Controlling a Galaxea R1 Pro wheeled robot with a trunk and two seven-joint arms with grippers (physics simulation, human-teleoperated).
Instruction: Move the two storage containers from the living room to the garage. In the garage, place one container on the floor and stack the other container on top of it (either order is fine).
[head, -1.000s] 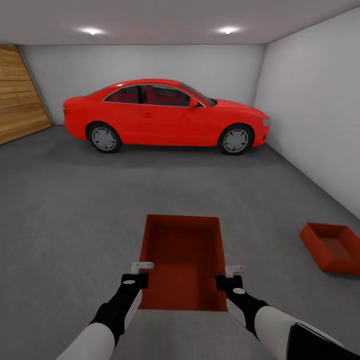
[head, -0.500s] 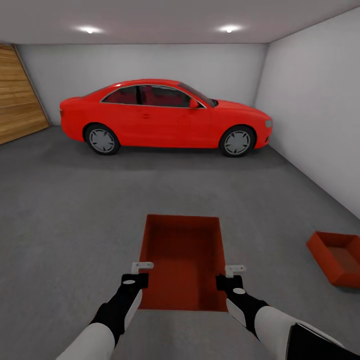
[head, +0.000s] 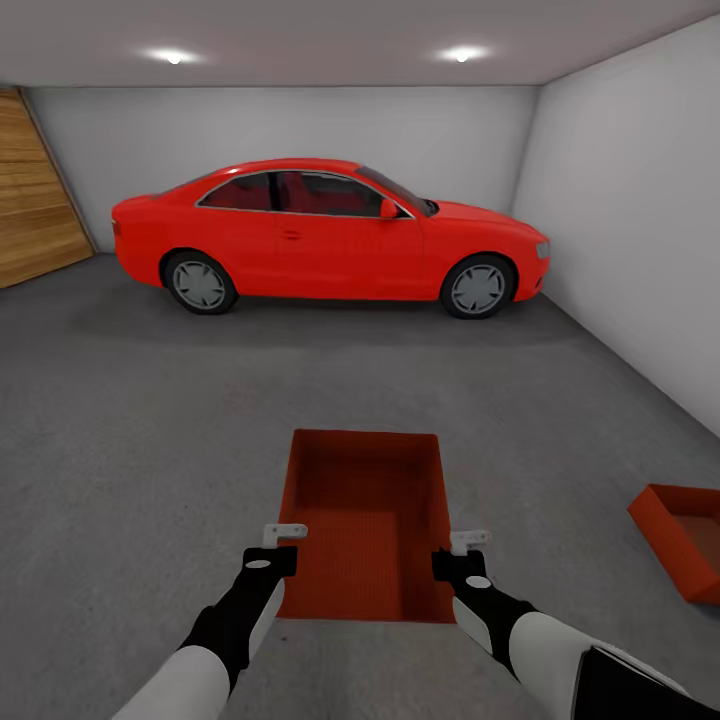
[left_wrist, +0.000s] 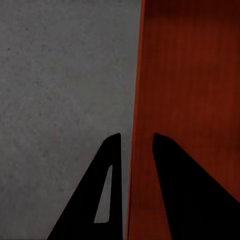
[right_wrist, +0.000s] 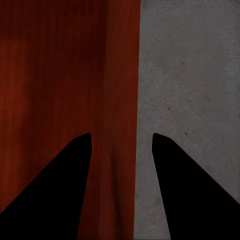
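We carry one orange-red storage container (head: 365, 520) low in front of us over the garage's dark grey concrete floor (head: 140, 420), open top up and long axis pointing ahead toward the car. It hangs between our two arms. The left gripper (head: 284, 533) straddles its left wall near the middle, and the right gripper (head: 468, 540) straddles the right wall opposite. In the left wrist view the two dark fingers (left_wrist: 172, 190) stand narrowly apart with the thin red wall (left_wrist: 134, 165) running between them, one finger outside over the concrete and one inside the bin. The right wrist view shows the same arrangement, with the fingers (right_wrist: 55, 190) set somewhat wider and the wall (right_wrist: 122, 150) in the gap. Both pairs appear closed onto the rim, which we judge is what keeps the bin level for the trip.

The second storage container (head: 690, 535) sits on the floor off to our right, cut by the picture's edge and well apart from the one we hold (it would serve as the base of the stack).

The count is two containers, two grippers, one red coupe (head: 330, 235) parked side-on against the white back wall (head: 300, 125), one wooden plank door (head: 35, 210) at the left, and two ceiling lights (head: 172, 56).
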